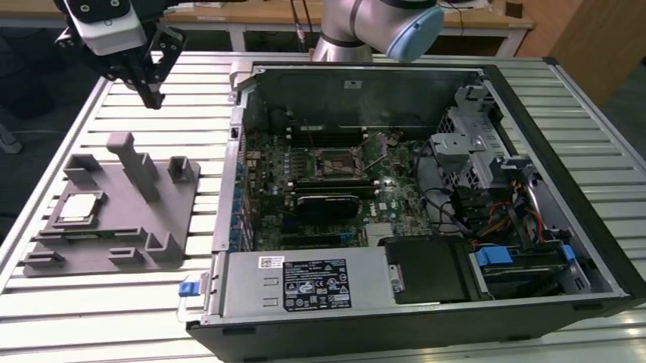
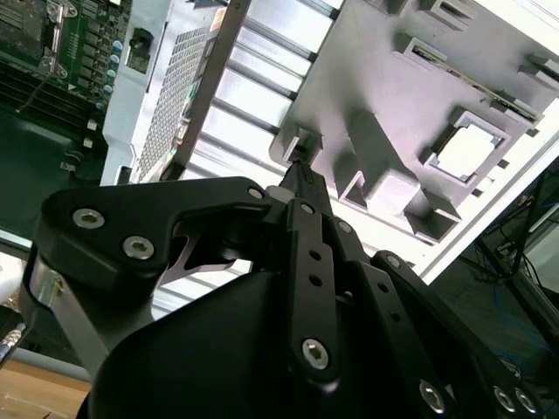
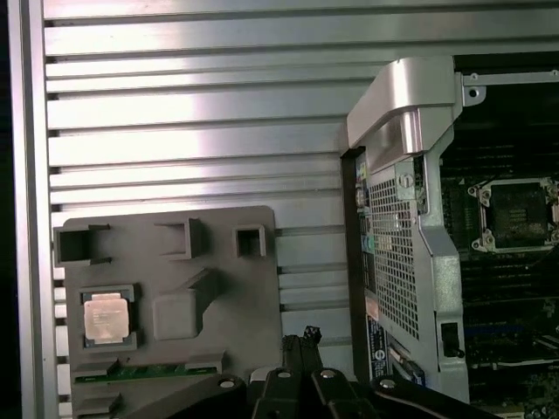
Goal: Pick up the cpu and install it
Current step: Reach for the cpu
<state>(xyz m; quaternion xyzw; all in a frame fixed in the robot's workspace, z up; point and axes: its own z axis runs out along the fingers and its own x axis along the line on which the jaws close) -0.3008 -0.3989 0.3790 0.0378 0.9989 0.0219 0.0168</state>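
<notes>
I have the gripper [image 1: 153, 98] hanging in the upper left of the exterior view, above the slatted metal table [image 1: 101, 318] and beyond the far end of the grey fixture tray [image 1: 111, 249]. The claw's fingers are pressed together at the tips with nothing between them; both wrist views show the same, with the closed tips [image 3: 301, 336] over bare slats just beside the tray's edge.

The cpu [image 1: 79, 208] lies flat in its square pocket on the tray, at the left of the exterior view and well apart from the gripper. Its silvery top faces up, and nothing is touching it. In the first wrist view it [image 3: 105, 316] sits squarely in the pocket.

The open computer case [image 1: 353, 83] fills the middle and right of the exterior view. The processor socket [image 1: 333, 162] on the motherboard looks dark and unfilled to me.

I judge the task barely begun. The chip is not picked up, so the grasp, the carry to the case and the seating in the socket are all left.
</notes>
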